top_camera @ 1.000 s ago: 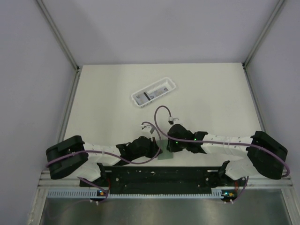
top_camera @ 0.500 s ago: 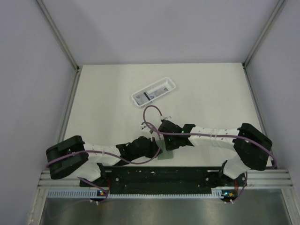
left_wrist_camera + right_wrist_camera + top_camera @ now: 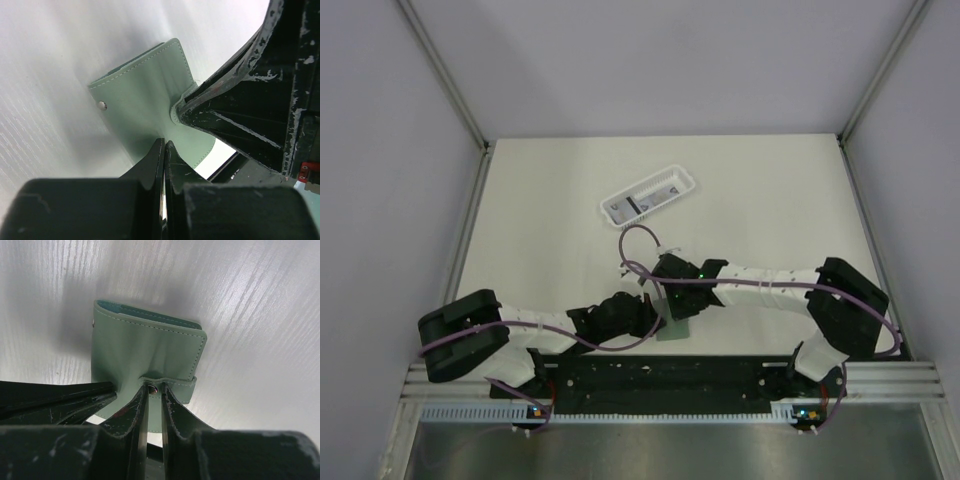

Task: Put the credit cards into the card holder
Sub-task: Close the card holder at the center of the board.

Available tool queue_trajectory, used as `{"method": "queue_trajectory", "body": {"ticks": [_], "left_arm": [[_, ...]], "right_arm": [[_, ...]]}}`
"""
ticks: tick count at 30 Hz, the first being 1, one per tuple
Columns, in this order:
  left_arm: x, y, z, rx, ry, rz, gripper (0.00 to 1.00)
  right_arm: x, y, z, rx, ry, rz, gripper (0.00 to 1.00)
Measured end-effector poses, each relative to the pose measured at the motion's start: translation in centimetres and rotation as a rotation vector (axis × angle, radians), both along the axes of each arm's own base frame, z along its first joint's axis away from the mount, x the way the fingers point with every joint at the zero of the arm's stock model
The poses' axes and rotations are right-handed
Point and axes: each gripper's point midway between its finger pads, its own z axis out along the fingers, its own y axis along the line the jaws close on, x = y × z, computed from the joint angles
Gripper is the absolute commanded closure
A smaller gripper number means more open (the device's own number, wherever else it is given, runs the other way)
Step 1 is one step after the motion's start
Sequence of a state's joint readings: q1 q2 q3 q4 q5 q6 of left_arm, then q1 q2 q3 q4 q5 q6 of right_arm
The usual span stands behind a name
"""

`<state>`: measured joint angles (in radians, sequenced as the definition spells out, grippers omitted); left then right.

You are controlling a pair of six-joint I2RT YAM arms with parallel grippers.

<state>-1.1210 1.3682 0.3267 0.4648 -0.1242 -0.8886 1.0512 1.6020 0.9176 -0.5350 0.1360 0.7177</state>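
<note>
At the near edge of the counter (image 3: 770,200), about midway along it, the card holder (image 3: 672,330) sits folded shut between the two arms. It is a flat sage-green wallet with pale stitching round its border. Whether it rests flat on the surface cannot be told.

The left gripper (image 3: 164,148) is clenched against the face of the holder, its fingers pressed almost together. The right gripper (image 3: 154,390) is pinched on the small closure strap (image 3: 182,390) that wraps over one edge.

The right wrist view alone shows a strip of teal lining (image 3: 145,310) along the holder's far side. The left wrist view gives the clearest look at a small metal stud (image 3: 102,105) on the green face.

From overhead the arms hide most of the holder, leaving only a green corner. That view alone shows the white slotted basket (image 3: 686,180) well apart, toward the middle of the counter. The credit cards (image 3: 640,205) lie inside it, light with a dark stripe.
</note>
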Motion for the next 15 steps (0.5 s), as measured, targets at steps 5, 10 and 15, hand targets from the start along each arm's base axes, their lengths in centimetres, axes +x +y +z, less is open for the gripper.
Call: {"method": "queue_trajectory", "body": {"ticks": [5, 10, 15], "left_arm": [[0.01, 0.0, 0.01, -0.002, -0.001, 0.0, 1.0], [0.01, 0.0, 0.01, -0.002, -0.001, 0.0, 1.0], [0.01, 0.01, 0.09, -0.003, -0.002, 0.0, 1.0]], "right_arm": [[-0.05, 0.04, -0.13, -0.022, 0.015, 0.012, 0.94], [-0.07, 0.01, -0.16, -0.029, 0.018, 0.018, 0.91], [0.0, 0.11, 0.36, 0.047, -0.025, 0.011, 0.85]]}}
